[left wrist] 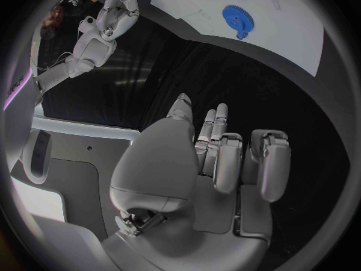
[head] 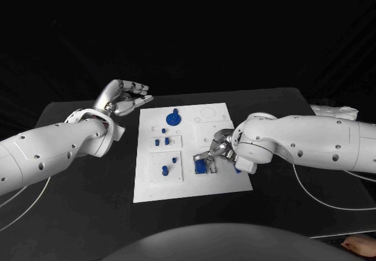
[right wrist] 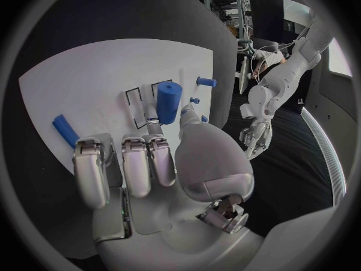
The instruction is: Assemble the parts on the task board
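Right hand at the task board, a blue cylinder at its fingertips.

The right hand (head: pixel 221 148) hovered over the centre-right of the white task board (head: pixel 188 185), and its thumb and a finger pinched an upright blue cylinder (right wrist: pixel 168 102). The left hand (head: pixel 124 98) hung at upper left, beside the board's top-left corner, fingers curled and holding nothing. A blue gear (head: pixel 173 117) lay near the board's top edge.

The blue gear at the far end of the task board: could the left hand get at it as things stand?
Probably yes. The left hand is open, holds nothing, and hovers beside the board's far edge, with nothing between it and the blue gear.
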You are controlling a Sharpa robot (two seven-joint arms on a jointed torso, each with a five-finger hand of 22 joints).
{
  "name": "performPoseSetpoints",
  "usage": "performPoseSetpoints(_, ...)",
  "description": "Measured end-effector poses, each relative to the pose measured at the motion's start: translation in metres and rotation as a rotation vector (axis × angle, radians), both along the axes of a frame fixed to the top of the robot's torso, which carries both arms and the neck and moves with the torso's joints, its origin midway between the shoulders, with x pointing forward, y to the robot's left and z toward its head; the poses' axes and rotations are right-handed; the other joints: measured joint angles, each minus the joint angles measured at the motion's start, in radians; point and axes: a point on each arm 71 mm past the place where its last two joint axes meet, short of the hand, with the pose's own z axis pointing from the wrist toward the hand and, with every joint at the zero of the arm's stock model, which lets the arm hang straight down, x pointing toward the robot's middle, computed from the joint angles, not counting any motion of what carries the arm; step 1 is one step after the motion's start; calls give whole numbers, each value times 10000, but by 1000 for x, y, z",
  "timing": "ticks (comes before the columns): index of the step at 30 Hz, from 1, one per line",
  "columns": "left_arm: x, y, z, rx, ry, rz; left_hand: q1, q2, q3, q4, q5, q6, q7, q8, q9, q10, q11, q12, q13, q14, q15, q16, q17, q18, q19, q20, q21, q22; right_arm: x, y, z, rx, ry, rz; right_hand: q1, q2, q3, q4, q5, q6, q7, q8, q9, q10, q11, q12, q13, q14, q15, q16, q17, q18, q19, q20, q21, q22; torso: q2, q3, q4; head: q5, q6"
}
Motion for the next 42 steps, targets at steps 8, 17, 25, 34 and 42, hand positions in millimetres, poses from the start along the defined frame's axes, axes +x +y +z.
performPoseSetpoints(8,0,-1,0,-2,4,-12,0,0,0,0,0,0,0,0,0,0,0,0,0,0,0,0,-1,0,0,0,0,0,0,2,1,-78,-95,151,-17,-145,-242,5,0,-161,86,22,0,0,71,0,0,-1,71,0,-1,1,-4,66,0,-1,1,-3,-5,2,0)
performPoseSetpoints(17,0,-1,0,-1,10,-19,0,0,0,0,0,0,0,0,0,0,0,0,0,0,0,0,-2,0,0,0,0,0,-2,1,2,-104,-176,211,-17,-145,-380,142,-1,-189,4,13,-2,0,71,0,0,-1,71,0,-2,1,-34,107,0,-2,0,3,-4,5,0)
performPoseSetpoints(25,0,0,0,4,17,-13,0,0,0,0,0,0,0,0,0,0,0,0,0,0,0,0,-2,0,0,0,0,0,-10,-9,5,95,-511,-80,133,5,-939,238,9,315,-537,2139,2025,-16,-379,0,0,-9,-309,0,-2,1,-20,-200,0,-3,-2,10,-9,42,0)
performPoseSetpoints(34,0,0,0,8,24,-17,0,0,0,0,0,0,0,0,1,0,0,0,0,0,0,0,-3,-1,0,0,0,0,-15,-14,25,570,-1242,-247,531,237,-1443,265,-2,-1880,-586,5026,5634,-16,-379,0,2,-16,-346,0,-2,1,-14,-276,0,-4,-6,3,-11,34,0)
performPoseSetpoints(42,0,0,0,11,32,-21,17,17,0,0,0,0,0,0,0,0,0,0,0,0,0,0,-4,-1,0,0,0,0,-17,-14,25,552,-1123,-24,659,295,-1619,200,-2,-2271,-765,6519,7328,-34,-506,0,3,19,-382,0,-3,0,-18,-323,0,-5,-1,1,-10,32,0)
